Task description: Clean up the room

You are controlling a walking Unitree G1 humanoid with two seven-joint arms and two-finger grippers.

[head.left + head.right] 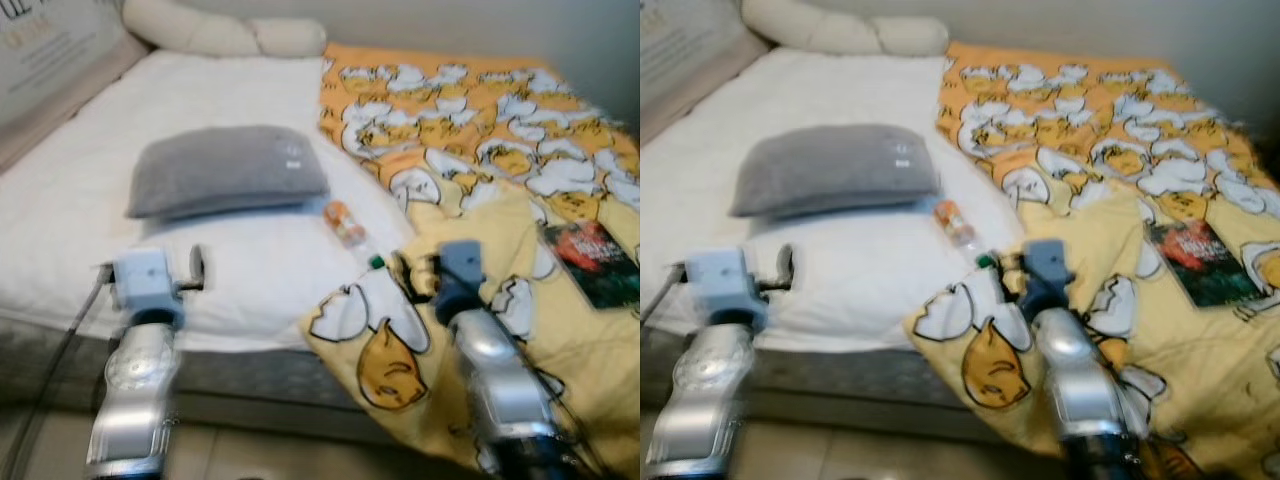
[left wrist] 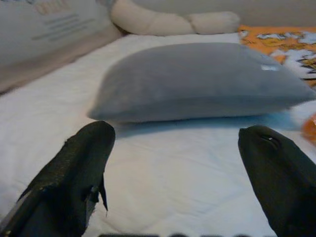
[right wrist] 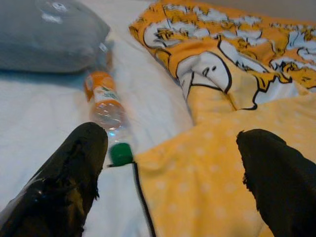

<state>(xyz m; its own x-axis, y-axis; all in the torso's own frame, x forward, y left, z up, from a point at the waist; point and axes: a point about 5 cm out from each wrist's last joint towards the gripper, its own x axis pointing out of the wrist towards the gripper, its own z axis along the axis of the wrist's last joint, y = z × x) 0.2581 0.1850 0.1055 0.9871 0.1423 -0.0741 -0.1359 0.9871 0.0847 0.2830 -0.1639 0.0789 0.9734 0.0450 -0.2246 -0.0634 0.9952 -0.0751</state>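
From the head, I see a bed (image 1: 200, 100) with white sheet; a grey pillow (image 1: 225, 170) lies toward its near edge, and a plastic bottle (image 1: 350, 230) with green cap lies beside it, at the border of a yellow blanket (image 1: 480, 140); a dark book (image 1: 592, 262) rests on the blanket at the far right side; both arms reach over the near edge.

Left wrist: the left hand (image 2: 175, 173) is spread wide above the sheet, the pillow ahead of it.

Right wrist: the right hand (image 3: 170, 177) is spread also, the bottle (image 3: 105, 111) just before one finger (image 3: 69, 173).
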